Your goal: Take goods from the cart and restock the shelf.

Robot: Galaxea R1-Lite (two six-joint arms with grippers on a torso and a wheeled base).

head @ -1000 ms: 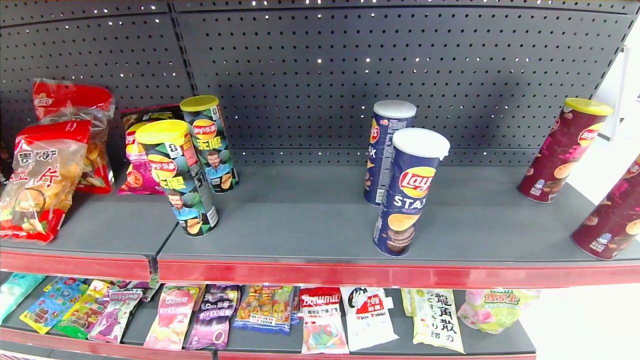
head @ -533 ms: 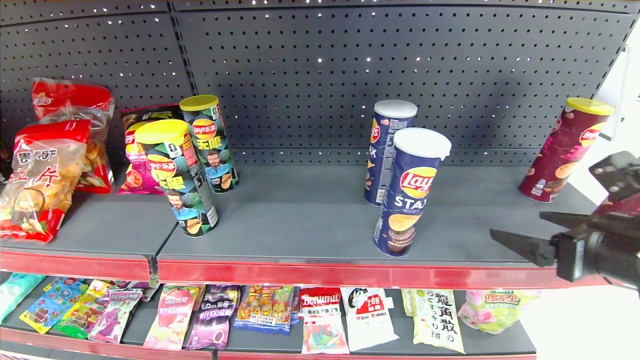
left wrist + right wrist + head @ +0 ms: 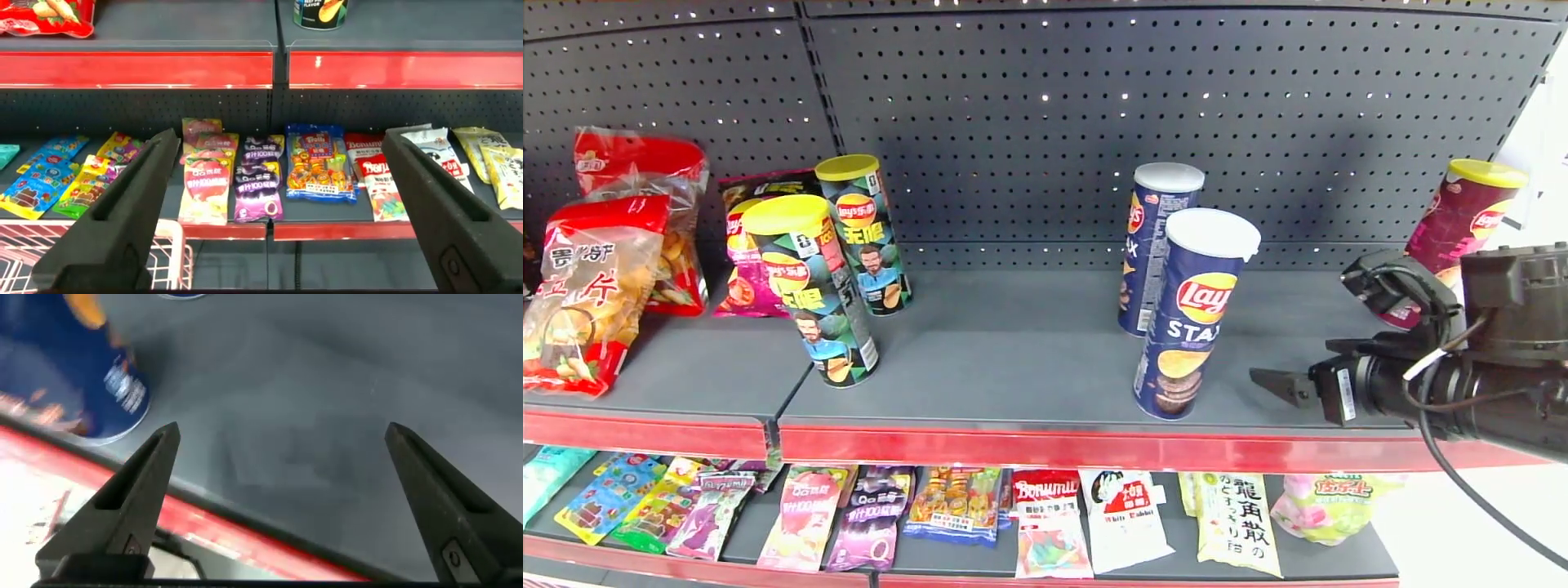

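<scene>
our right gripper [image 3: 1290,361] has swung in beside the blue can [image 3: 1194,314], jaws wide, empty; light, stiff tube, we'd grasp mid-body.

The right arm [image 3: 1494,396] lies roughly level, with the right gripper [image 3: 1294,371] pointing toward the robot's left. Its fingers [image 3: 122,506] are spread wide and hold nothing. The left gripper [image 3: 280,139] is also spread wide and empty, seemingly held level.
</scene>
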